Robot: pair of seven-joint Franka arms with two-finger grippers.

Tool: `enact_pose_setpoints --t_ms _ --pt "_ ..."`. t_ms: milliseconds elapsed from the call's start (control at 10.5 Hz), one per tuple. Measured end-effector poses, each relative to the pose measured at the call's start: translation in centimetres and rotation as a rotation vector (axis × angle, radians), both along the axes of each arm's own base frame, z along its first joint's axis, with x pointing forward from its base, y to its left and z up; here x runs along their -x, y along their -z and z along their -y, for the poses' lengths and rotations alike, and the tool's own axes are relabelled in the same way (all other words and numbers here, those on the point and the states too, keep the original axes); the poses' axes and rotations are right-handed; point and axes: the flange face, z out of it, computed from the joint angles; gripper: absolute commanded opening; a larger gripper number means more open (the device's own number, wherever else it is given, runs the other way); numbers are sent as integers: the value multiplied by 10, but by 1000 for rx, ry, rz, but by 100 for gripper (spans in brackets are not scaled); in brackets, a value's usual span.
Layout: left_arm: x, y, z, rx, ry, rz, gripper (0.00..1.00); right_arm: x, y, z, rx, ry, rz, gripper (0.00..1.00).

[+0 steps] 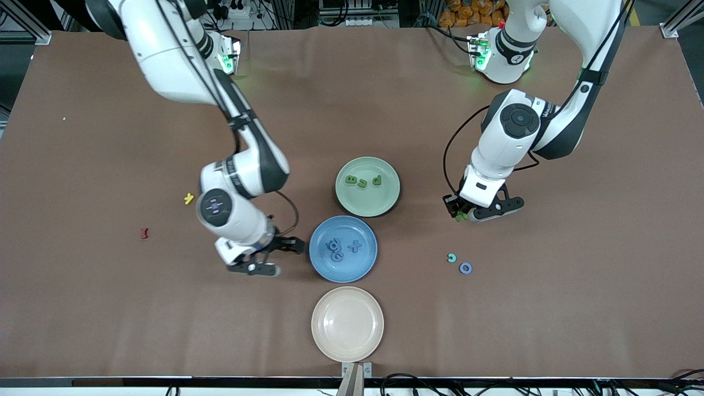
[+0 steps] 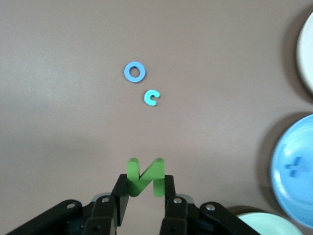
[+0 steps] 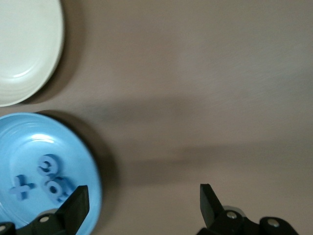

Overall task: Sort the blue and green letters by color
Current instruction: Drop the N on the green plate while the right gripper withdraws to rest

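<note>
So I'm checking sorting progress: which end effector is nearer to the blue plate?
Right. The right end effector is open beside the blue plate; the left end effector, holding a green letter, is farther off.

3 plates [image 1: 367,187], 11 letters [image 1: 355,246].

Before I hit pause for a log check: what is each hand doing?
Left hand: closed on the green N.
Right hand: open, holding nothing, beside the blue plate.

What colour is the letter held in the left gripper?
Green; the N shows best in the left wrist view.
</note>
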Motion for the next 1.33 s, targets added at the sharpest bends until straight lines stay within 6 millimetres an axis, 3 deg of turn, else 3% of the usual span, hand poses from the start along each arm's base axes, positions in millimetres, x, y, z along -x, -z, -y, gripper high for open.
enact_pose_setpoints --t_ms 285,476,666,856,1046,1332 --pt "-7 -45 37 54 -128 5 0 -22 -58 94 17 -50 -27 100" --pt "11 -51 72 88 -172 -16 0 -29 -90 155 88 -45 -28 100" --pt "37 -44 113 112 -214 -50 0 -33 -101 208 160 -36 -30 100" --pt "69 -26 154 112 -227 -97 0 -35 -110 243 222 -28 -23 100" --pt "104 8 191 86 -193 -162 0 -32 -127 275 236 -33 -26 100" --pt "129 52 220 57 -145 -232 0 -18 -176 317 233 -32 -21 100"
